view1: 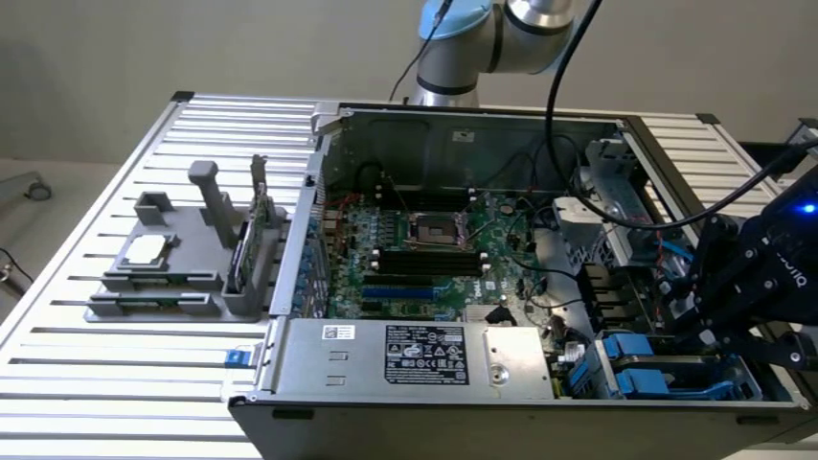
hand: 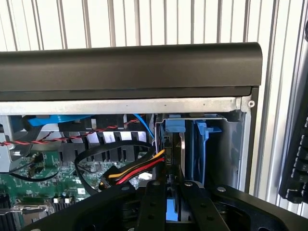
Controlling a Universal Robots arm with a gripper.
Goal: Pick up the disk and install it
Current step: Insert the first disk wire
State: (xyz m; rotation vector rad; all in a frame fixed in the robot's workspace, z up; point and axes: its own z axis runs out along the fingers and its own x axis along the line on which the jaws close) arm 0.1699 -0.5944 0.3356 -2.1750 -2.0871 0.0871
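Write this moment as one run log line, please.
gripper: over the drive bay at the case's front corner, exterior view's right | disk: upright in blue carrier inside bay | cables: beside it

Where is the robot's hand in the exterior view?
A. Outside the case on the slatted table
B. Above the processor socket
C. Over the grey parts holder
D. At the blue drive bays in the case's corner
D: the hand sits low at the exterior view's right, right beside the blue drive bays inside the open computer case.
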